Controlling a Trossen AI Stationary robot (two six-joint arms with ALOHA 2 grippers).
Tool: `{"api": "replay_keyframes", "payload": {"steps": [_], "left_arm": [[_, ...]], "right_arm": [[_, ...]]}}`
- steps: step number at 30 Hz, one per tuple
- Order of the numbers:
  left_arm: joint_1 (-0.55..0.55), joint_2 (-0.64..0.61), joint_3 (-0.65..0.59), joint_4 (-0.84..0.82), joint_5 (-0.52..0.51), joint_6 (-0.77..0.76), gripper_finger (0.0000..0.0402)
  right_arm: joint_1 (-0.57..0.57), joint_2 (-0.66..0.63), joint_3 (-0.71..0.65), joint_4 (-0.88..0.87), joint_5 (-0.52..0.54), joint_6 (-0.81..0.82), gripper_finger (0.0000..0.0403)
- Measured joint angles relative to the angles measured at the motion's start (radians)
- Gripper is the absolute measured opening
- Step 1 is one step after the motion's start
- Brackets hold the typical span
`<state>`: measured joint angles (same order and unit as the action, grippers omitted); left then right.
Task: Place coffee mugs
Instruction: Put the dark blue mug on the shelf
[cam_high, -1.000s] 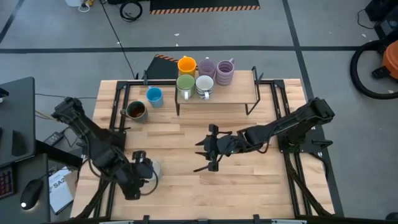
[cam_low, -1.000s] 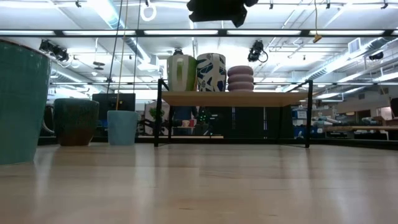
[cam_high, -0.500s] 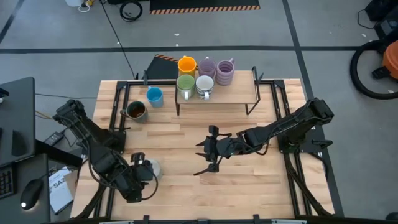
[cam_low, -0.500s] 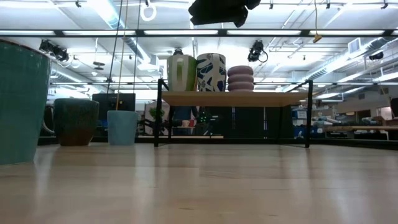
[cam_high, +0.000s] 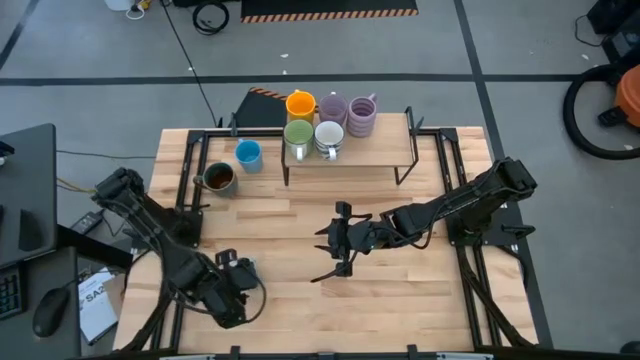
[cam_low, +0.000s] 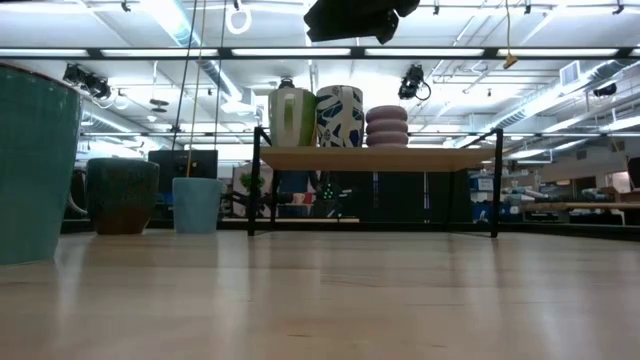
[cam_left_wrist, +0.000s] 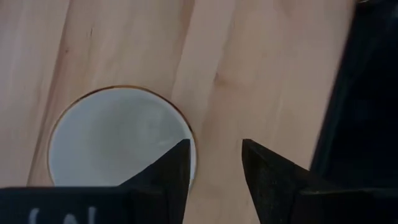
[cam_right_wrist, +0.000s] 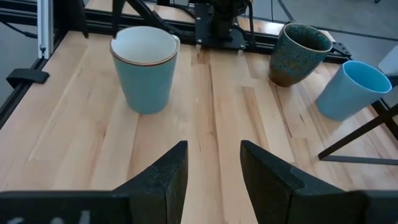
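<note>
A teal mug with a white inside (cam_right_wrist: 144, 65) stands upright on its base near the table's near left corner and fills the low view's left edge (cam_low: 35, 165). My left gripper (cam_left_wrist: 214, 155) hangs open over it, pointing steeply down. One fingertip (cam_left_wrist: 177, 158) is over the rim's edge and the other is outside the wall; I see no touch. My right gripper (cam_right_wrist: 211, 165) is open at mid-table (cam_high: 340, 250), holding nothing. A dark mug (cam_high: 218, 178) and a blue mug (cam_high: 248, 154) stand at the far left.
A low wooden rack (cam_high: 380, 152) at the far middle carries an orange (cam_high: 300, 104), a green (cam_high: 298, 133), a white (cam_high: 329, 135) and two pale purple mugs (cam_high: 362, 115). Black frame rails (cam_high: 190, 180) run along both table sides. Bare wood lies between the arms.
My left gripper has gone toward the table's near edge and down over the teal mug, rolling its wrist as it went. In the high view it now covers most of the mug. The mug has stayed in place.
</note>
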<state>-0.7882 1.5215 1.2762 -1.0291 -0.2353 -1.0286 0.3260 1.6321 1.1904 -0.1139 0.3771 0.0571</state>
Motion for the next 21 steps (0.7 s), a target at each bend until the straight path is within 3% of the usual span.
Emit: {"api": "replay_keyframes", "payload": {"steps": [16,21], "left_arm": [[0.047,0.123,-0.001,-0.043,0.023,0.052,0.0148],[0.06,0.16,-0.001,-0.048,0.046,0.115,0.0131]], "right_arm": [[-0.001,0.0,0.0,-0.018,0.0,-0.012,0.0152],[-0.001,-0.002,0.0,-0.075,0.005,-0.012,0.0152]]}}
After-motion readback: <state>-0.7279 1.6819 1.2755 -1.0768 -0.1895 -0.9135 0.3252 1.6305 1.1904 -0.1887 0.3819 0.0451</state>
